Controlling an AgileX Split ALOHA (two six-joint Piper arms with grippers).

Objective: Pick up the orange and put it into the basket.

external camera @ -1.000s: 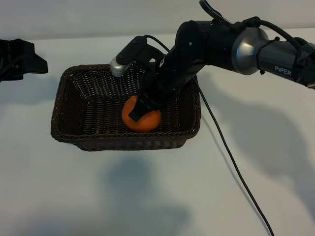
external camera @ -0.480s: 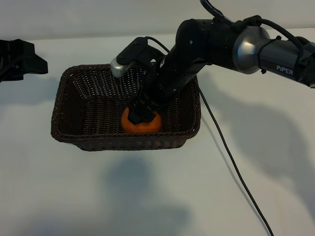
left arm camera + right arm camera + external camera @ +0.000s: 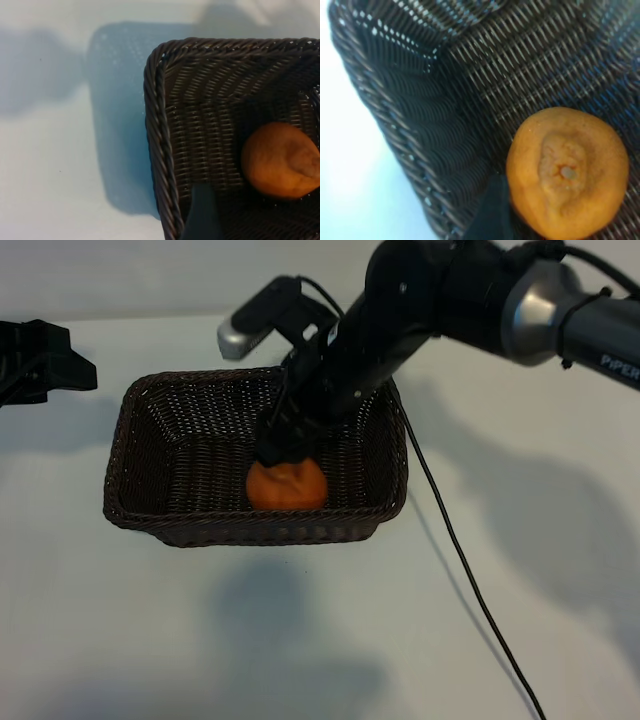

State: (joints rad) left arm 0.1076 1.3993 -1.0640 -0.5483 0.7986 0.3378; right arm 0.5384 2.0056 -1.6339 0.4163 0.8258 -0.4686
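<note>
So the orange (image 3: 287,485) is sitting on the woven floor of the wicker basket (image 3: 150,515), over toward the front wall and the right-hand half as the outside camera sees it. It's resting on its own weight, nothing is pinching it. In the right wrist shot the knobby stem bump faces up at the camera, so it's settled stem-up and doesn't look like it wants to roll; the weave gives it a bit of a cradle and the front wall is close by.

The right tool (image 3: 283,447) hangs just above the fruit with its fingers spread apart, tips a little clear of the peel as far as I can tell. One dark finger (image 3: 490,215) shows just beside the orange in the wrist shot, beside it rather than clamped on. Makes sense for a drop-off: fingers wide so nothing drags the fruit when the arm lifts out, and the arm comes in at a slant from the back right so it clears the braided rim.

The left tool (image 3: 45,360) is parked off the basket's far-left corner over the white counter (image 3: 300,640), also spread, holding nothing. A fingertip of it peeks into its own wrist view, which looks down at a basket corner.

My read: the job's basically done. All that's left is getting the right arm out without bumping the rim.
</note>
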